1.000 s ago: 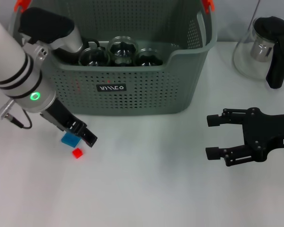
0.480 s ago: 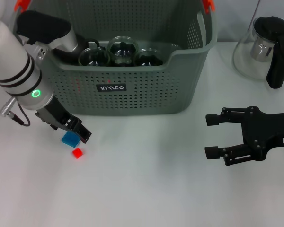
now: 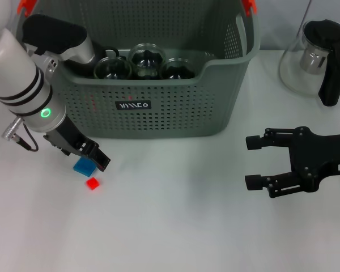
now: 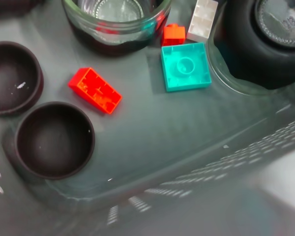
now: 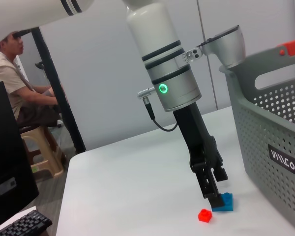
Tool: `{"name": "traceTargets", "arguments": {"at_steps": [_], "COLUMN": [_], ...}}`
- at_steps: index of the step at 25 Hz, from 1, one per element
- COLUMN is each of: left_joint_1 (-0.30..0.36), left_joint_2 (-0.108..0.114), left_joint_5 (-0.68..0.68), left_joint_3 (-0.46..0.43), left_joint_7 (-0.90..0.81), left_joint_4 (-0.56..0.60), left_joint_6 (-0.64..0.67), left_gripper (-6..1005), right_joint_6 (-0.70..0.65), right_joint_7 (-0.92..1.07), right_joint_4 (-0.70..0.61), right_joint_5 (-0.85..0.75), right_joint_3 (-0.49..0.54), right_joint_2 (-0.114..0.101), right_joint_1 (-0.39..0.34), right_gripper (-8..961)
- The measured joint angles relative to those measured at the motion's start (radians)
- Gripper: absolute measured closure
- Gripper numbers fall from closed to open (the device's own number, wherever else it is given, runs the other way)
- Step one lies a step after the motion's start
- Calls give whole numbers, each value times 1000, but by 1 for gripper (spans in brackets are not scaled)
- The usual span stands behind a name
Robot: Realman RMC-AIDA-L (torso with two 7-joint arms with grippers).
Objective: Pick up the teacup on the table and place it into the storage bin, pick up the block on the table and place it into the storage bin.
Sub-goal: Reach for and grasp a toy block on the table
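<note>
A blue block [image 3: 83,166] and a smaller red block [image 3: 92,183] lie on the white table in front of the storage bin's [image 3: 175,116] left corner. My left gripper [image 3: 97,159] reaches down beside the blue block; in the right wrist view the left gripper [image 5: 217,189] has its fingers apart, the lower tip at the blue block [image 5: 226,202], with the red block [image 5: 204,215] just beside it. Glass teacups [image 3: 148,59] stand inside the bin. My right gripper [image 3: 251,162] hovers open and empty over the table on the right.
The left wrist view looks into the bin [image 4: 152,132]: two dark cups [image 4: 54,139], two red blocks [image 4: 95,90], a teal block [image 4: 185,66], a white block [image 4: 202,19]. A glass teapot [image 3: 316,56] with a black handle stands at the far right.
My left gripper has moved slightly down and sideways, staying close by the blue block. The blocks and the right arm have stayed put.
</note>
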Motion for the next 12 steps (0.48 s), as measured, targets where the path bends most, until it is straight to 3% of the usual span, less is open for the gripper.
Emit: {"name": "traceTargets", "arguments": {"at_steps": [12], "left_joint_1": [0], "left_joint_2": [-3], "left_joint_5": [0], "left_joint_3": [8], "left_joint_7": [-2], "left_joint_4": [-11], "left_joint_6": [-19], "left_gripper": [60], "right_joint_6": [-4], "right_joint_7": [-4], "right_joint_4": [2], "right_joint_5": [2], "right_joint_3": [-3], "right_joint_2": [0], "right_joint_1": [-7], "right_gripper": [9]}}
